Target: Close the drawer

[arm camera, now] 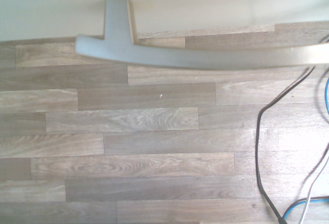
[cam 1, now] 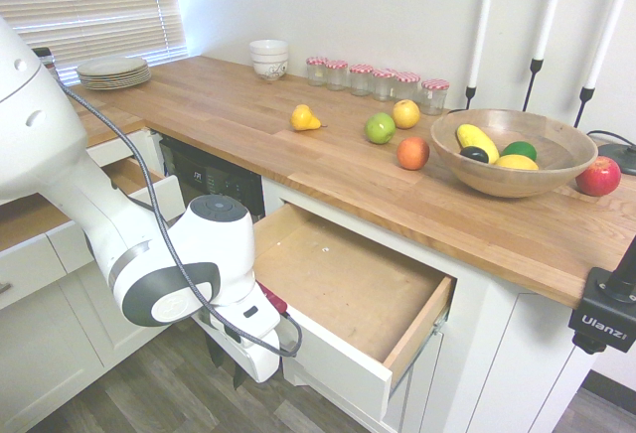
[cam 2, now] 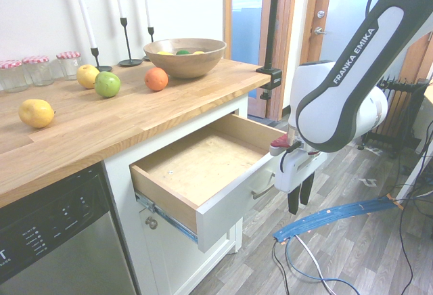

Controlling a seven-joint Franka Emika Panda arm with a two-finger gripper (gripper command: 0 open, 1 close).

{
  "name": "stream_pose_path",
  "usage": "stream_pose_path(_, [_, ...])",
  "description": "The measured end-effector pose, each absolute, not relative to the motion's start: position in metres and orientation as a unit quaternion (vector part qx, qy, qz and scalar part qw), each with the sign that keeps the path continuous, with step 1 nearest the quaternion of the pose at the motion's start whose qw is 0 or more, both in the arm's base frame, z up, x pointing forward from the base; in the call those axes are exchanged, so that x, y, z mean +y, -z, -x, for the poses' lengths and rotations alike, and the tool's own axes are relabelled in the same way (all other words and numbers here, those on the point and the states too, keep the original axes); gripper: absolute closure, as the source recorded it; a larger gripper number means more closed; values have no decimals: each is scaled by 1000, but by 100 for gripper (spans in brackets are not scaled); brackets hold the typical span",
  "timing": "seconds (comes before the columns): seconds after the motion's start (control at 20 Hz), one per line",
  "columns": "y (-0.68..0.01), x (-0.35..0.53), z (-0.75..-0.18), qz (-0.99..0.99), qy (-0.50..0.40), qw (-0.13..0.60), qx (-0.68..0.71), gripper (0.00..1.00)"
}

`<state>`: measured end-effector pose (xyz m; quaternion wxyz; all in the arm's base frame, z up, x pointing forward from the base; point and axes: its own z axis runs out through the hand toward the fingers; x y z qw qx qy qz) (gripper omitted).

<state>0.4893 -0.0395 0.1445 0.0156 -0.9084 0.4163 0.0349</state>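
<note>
Drawer [cam 2: 203, 163] pulled out, jaws just beyond its front

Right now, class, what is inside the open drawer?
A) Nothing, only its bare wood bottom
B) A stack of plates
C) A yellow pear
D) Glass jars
A: both exterior views show the drawer pulled out with only its bare wood bottom showing, while the pear, plates and jars all sit up on the counter.

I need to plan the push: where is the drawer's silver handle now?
In the second exterior view, the handle sits on the open drawer's white front, just left of the tool; the wrist view shows it above the wood floor.
</note>
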Motion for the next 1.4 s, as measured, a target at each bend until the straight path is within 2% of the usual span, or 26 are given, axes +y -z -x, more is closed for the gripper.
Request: stream_pose_path(1.4, [-154,-57,-512,916,-15,7,402,100])
